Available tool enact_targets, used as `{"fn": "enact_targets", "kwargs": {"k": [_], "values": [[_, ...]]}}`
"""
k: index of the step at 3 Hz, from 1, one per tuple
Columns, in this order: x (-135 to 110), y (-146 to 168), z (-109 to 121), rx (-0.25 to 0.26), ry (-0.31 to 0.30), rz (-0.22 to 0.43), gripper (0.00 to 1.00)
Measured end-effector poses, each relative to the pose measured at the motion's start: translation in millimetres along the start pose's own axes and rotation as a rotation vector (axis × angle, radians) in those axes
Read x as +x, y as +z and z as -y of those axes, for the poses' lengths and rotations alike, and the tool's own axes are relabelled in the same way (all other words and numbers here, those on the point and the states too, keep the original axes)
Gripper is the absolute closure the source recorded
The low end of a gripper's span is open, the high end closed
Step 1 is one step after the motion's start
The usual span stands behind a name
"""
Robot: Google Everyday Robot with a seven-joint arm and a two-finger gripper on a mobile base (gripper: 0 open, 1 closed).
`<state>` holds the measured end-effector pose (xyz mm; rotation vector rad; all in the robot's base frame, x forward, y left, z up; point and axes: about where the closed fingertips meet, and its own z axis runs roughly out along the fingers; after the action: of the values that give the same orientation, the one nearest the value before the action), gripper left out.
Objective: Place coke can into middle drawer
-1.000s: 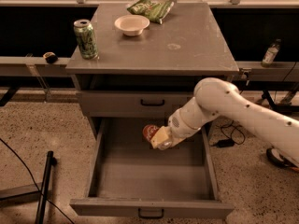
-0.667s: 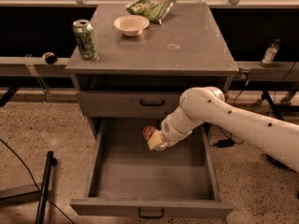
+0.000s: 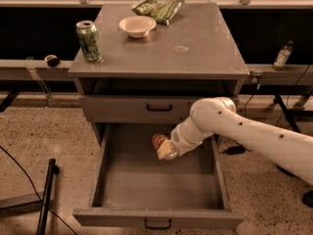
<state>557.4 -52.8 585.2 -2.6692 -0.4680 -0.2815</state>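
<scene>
- Lowering since a second ago, the white arm [image 3: 254, 138] now has its rounded joint just below the upper drawer front [image 3: 127, 109]. The hand [image 3: 165, 150] has dipped slightly lower into the open drawer, and the can has barely shifted.
- The hand is inside the middle drawer [image 3: 161, 190], over the rear half and a little right of centre. It appears clenched around the coke can [image 3: 158, 140].
- The coke can is held tilted, with its red side facing the camera. It sits at the tip of the hand, above or near the plain grey drawer floor. Whether it already touches the floor cannot be told.
- The middle drawer is pulled fully out, with its black handle at the near front edge. Nothing else lies in it.
- On the worktop [image 3: 195, 48] above stand a green can [image 3: 89, 40] at the left edge and a pale bowl [image 3: 137, 26] near the back. A green snack bag [image 3: 157, 9] lies just behind the bowl. None of these is part of the task.
- Judged step: the can has been carried into the drawer and is being lowered, so the task looks nearly done.
- The next move likely calls for easing the can onto the floor, letting go, then lifting the hand out without nudging the can or the upper drawer front.
</scene>
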Motion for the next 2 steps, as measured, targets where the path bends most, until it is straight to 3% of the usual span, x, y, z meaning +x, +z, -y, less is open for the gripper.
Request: {"fn": "enact_targets", "kwargs": {"k": [1, 2], "values": [[-19.7, 39.0, -23.9, -0.013, -0.078, -0.08, 1.0], [-48.2, 78.1, -39.8, -0.075, -0.176, -0.103, 1.0]]}}
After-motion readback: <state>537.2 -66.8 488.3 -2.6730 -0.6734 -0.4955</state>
